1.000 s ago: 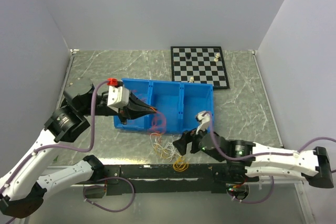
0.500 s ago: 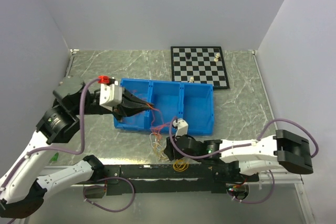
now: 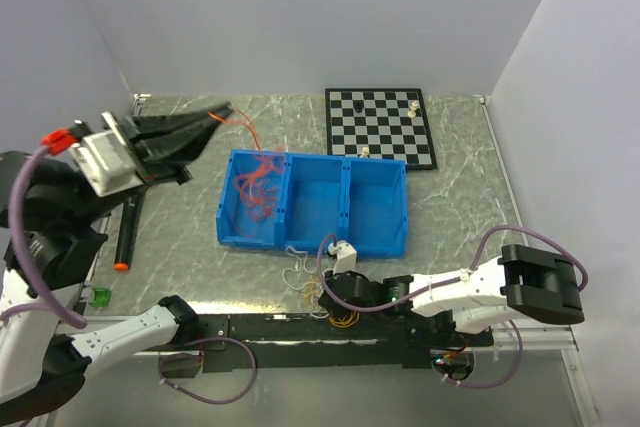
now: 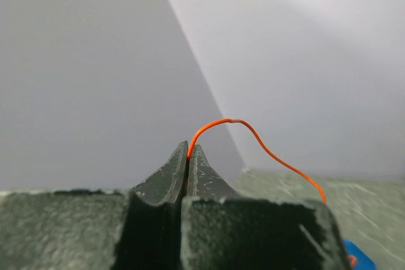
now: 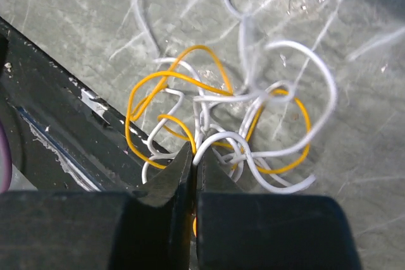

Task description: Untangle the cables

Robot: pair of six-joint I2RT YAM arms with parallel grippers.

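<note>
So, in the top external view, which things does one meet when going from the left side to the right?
small green object → black pen with an orange tip → red-orange cables → white and yellow cables → right arm's black joint block. The blue bin and chessboard overlap, so they are left out.

Some cables (image 3: pixel 255 182) lie in the bin's (image 3: pixel 378 209) left compartment; more cables (image 3: pixel 300 277) lie on the table just before the bin; a chessboard (image 3: pixel 380 127) sits behind its right end; a marker (image 3: pixel 127 232) lies left of it.
</note>
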